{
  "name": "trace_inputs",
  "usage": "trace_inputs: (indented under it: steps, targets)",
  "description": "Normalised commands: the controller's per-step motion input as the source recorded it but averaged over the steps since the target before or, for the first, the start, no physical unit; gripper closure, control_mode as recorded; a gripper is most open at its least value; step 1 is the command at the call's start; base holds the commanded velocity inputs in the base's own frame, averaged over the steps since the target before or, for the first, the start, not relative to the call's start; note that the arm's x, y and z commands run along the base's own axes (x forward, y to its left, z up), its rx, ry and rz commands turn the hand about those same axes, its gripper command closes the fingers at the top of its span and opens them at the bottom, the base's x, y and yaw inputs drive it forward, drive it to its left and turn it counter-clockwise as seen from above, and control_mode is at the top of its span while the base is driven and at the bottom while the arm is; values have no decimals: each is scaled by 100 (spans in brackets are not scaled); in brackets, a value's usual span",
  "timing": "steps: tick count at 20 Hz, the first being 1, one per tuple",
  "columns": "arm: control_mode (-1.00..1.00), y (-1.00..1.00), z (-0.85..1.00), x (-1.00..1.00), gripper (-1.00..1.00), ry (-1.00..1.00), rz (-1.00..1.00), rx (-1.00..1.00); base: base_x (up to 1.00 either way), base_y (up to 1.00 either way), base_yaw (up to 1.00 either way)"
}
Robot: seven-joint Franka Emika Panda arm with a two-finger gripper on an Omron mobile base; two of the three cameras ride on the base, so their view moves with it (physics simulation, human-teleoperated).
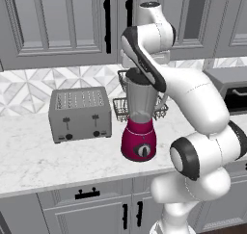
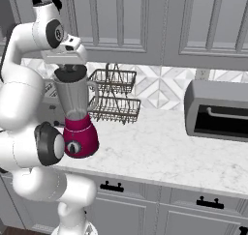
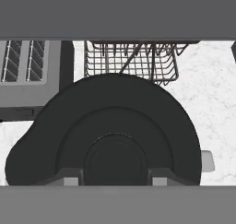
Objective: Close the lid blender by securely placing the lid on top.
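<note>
On counter near front edge: blender (image 1: 139, 127). Lid (image 3: 110, 135) at jar mouth, pinched by its knob between well-parted fingers. Risk: lid off-centre or tilted at release, slips off rim, falls beside toaster (image 1: 80, 113).

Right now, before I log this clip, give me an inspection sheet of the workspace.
Surface: white marble counter, bare in front of the blender.
Job's things: black lid sits at the mouth of the blender jar; whether it is fully seated cannot be told.
Clutter: grey toaster left of the blender; wire rack behind it; dark toaster oven at the right.
Grippers: gripper holding the lid, directly above the jar.
Cables: nothing seen.
Surroundings: grey cabinets above, patterned tile backsplash.
</note>
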Motion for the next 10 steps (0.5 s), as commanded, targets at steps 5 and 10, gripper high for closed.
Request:
trace_inputs:
  steps: [5,10]
  targets:
    - [-100,0,0,-26,100,7,0,0,0,0,0]
    - [-100,0,-2,0,100,0,0,0,0,0,0]
